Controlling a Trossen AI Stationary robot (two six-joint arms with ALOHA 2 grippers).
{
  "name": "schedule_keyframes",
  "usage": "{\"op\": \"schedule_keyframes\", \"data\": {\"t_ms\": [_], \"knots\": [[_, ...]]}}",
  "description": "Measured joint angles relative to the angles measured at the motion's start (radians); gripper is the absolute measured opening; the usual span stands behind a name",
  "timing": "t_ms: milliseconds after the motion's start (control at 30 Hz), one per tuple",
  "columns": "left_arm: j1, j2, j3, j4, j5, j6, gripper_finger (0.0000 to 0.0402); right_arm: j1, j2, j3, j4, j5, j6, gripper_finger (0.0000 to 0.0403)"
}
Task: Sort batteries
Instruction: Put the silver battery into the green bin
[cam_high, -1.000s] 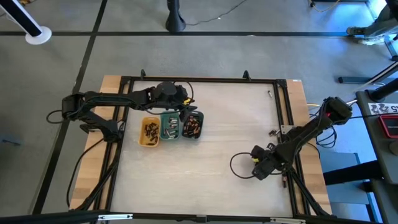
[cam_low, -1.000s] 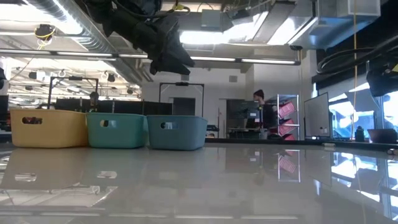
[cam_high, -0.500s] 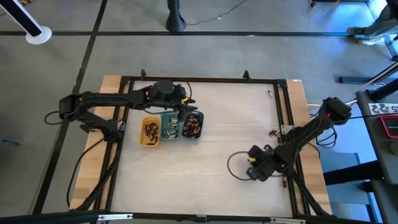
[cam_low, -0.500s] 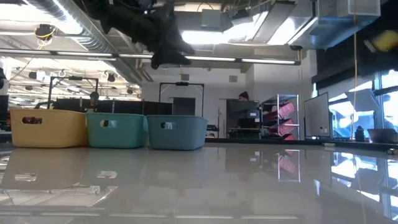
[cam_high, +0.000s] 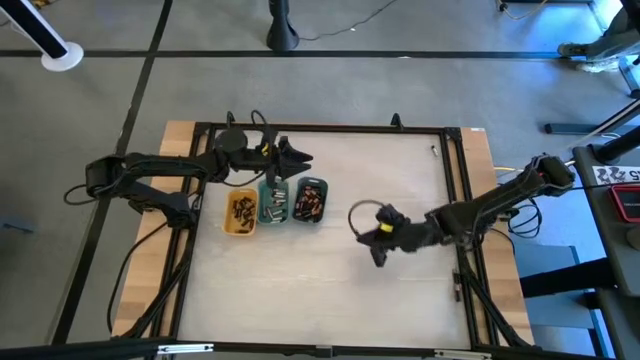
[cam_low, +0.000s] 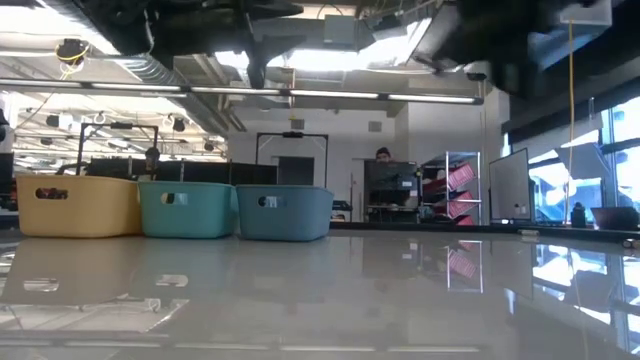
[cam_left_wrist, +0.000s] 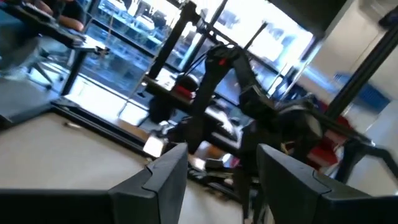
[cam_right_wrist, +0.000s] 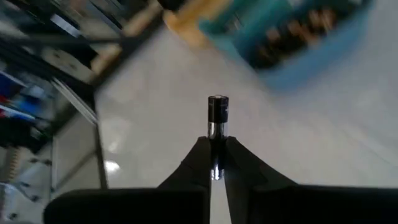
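Three small trays stand in a row on the table: yellow (cam_high: 241, 211), green (cam_high: 272, 203) and grey-blue (cam_high: 309, 200), each with tiny batteries inside. In the low view they show as yellow (cam_low: 78, 205), green (cam_low: 187, 208) and grey-blue (cam_low: 283, 212). My left gripper (cam_high: 296, 160) hovers open just beyond the trays' far side, its fingers apart (cam_left_wrist: 217, 180). My right gripper (cam_high: 373, 240) is to the right of the grey-blue tray, shut on one battery (cam_right_wrist: 217, 112), dark with a silvery end. My right gripper pinches the battery by its silvery end (cam_right_wrist: 214, 132) between the two fingertips (cam_right_wrist: 200, 155). The battery stands out past the fingertips, in line with the fingers, its dark end free. It is lifted clear of the table.
A black frame (cam_high: 330, 128) runs around the table. The pale tabletop (cam_high: 330, 290) lies bare near and to the right of the trays. A cable loop (cam_high: 358, 212) hangs at my right wrist. A person (cam_low: 378, 155) stands far off in the room behind.
My right gripper has travelled from near the table's right edge toward the left, closing on the grey-blue tray. My left gripper has risen, tipping up toward level.
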Motion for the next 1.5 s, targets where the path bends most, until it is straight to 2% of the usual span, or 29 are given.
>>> {"op": "schedule_keyframes", "data": {"t_ms": [133, 300, 433, 667, 967, 1267, 1500], "knots": [[-0.011, 0.008, -0.035, 0.084, -0.001, -0.101, 0.0182, -0.097, 0.000, 0.000, 0.200, -0.043, -0.133, 0.0020], [-0.055, 0.065, -0.036, 0.205, 0.000, -0.188, 0.0182, -0.219, 0.001, 0.000, 0.326, -0.066, -0.276, 0.0017], [-0.074, 0.110, -0.034, 0.242, 0.002, -0.245, 0.0182, -0.297, 0.018, 0.000, 0.424, -0.092, -0.330, 0.0018], [-0.076, 0.160, 0.020, 0.243, -0.001, -0.261, 0.0182, -0.369, 0.084, 0.000, 0.643, -0.228, -0.369, 0.0017], [-0.117, 0.232, 0.112, 0.220, -0.034, -0.233, 0.0182, -0.423, 0.103, -0.001, 0.701, -0.265, -0.415, 0.0018], [-0.136, 0.233, 0.125, 0.187, -0.114, -0.192, 0.0182, -0.457, 0.102, -0.001, 0.719, -0.296, -0.446, 0.0020], [-0.160, 0.233, 0.125, 0.137, -0.151, -0.150, 0.0145, -0.457, 0.102, -0.001, 0.718, -0.317, -0.457, 0.0021]]}}
